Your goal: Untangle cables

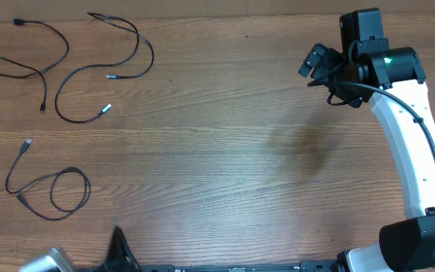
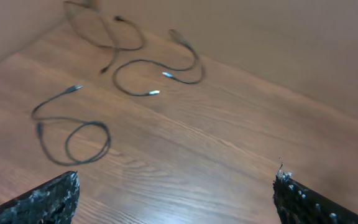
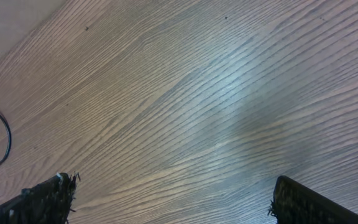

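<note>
Three thin black cables lie apart on the left of the wooden table. One cable (image 1: 66,47) is at the far left corner. A second cable with silver plugs (image 1: 152,51) curves beside it. A third cable (image 1: 87,185) is loosely looped nearer the front. The left wrist view shows the looped cable (image 2: 109,140), the silver-plug cable (image 2: 154,93) and the far cable (image 2: 114,46) ahead. My left gripper (image 2: 176,180) is open and empty, at the front edge (image 1: 119,249). My right gripper (image 3: 173,183) is open and empty, raised at the far right (image 1: 316,60). A cable curve (image 3: 8,140) shows at its left.
The wooden table (image 1: 225,151) is bare wood between the cables and the right arm. The white right arm (image 1: 414,143) runs along the right side. A beige wall (image 2: 303,43) stands behind the table's far edge.
</note>
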Available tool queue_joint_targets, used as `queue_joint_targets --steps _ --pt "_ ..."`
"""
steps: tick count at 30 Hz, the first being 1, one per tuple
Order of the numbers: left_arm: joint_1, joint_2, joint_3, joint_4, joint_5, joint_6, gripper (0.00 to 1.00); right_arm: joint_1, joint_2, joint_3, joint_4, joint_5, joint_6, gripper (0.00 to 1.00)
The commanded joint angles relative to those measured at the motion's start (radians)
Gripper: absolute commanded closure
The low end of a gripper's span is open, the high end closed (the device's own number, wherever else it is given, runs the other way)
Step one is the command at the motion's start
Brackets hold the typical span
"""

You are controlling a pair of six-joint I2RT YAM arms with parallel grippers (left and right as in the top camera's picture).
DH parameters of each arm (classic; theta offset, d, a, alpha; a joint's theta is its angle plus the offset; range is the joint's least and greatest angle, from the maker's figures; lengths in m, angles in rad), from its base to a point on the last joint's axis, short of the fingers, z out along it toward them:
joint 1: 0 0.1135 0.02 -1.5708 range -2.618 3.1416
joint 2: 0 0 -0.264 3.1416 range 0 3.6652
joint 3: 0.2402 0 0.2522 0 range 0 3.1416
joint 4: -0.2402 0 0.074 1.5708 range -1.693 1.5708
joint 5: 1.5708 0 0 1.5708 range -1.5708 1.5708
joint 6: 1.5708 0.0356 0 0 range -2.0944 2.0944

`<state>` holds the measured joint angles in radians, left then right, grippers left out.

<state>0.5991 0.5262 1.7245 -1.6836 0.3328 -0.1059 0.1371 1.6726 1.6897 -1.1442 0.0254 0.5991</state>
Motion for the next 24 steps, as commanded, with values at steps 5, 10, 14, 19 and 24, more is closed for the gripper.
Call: queue_joint_targets --steps 5,10,14,19,24 --pt "-0.178 -0.280 -0.257 0.251 -0.048 0.016 0.00 0.000 -0.021 0.028 0.006 -0.001 0.003 0.00" --pt "-0.264 -0.452 -0.589 0.488 -0.048 -0.074 0.00 0.000 -0.021 0.028 0.006 -0.001 0.003 0.00" --pt "-0.339 -0.475 -0.902 0.817 -0.080 -0.077 0.00 0.000 -0.021 0.028 0.006 -0.001 0.003 0.00" --pt "-0.409 -0.520 -1.207 1.177 -0.082 -0.074 0.01 0.000 -0.021 0.028 0.006 -0.001 0.003 0.00" --pt "-0.501 -0.523 -1.347 1.317 -0.156 -0.074 0.00 0.000 -0.021 0.028 0.006 -0.001 0.003 0.00"
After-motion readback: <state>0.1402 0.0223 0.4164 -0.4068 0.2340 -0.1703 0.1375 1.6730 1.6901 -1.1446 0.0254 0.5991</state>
